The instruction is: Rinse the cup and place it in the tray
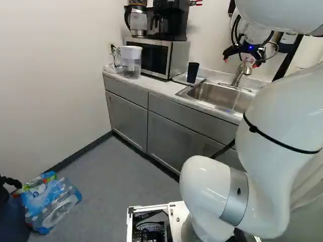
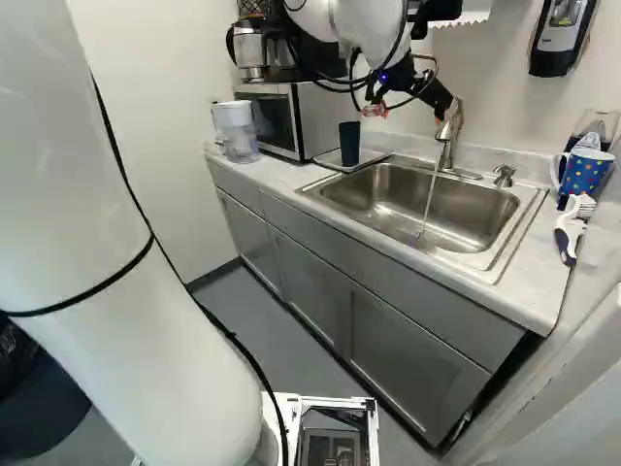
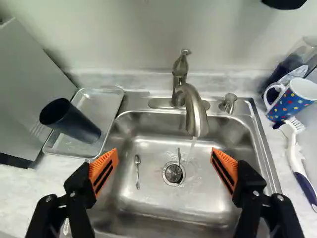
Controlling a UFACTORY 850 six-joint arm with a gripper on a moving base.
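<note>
At the left of the right base view, a water jug (image 2: 236, 131) stands near the wall end of the counter, beside the microwave (image 2: 281, 123), out of the way of the sink work. Next comes the black cup (image 3: 74, 122), upright in the metal tray (image 3: 92, 100), its wider end up. A flat base gives it firm footing there, and the tray's rim would catch any drips. The claw (image 3: 164, 150) hangs over the sink (image 2: 403, 209), its two orange-padded fingers spread wide with nothing pinched between them; that spread would suit taking or leaving something cup-sized. A spoon (image 3: 137, 171) lies loose on the sink floor, near the drain (image 3: 173, 173), where the running water (image 3: 190, 148) can leave. The tap (image 3: 192, 109) reaches over the bowl so that its stream falls inside. With the cup in the tray, the placing looks done; whether it has been rinsed, I cannot tell. Closing the tap would be a sensible last step, keeping the claw clear of the spout. Farthest right, a dotted mug (image 2: 584, 175) and a brush (image 2: 571, 231) sit on the counter, handy for washing up.
</note>
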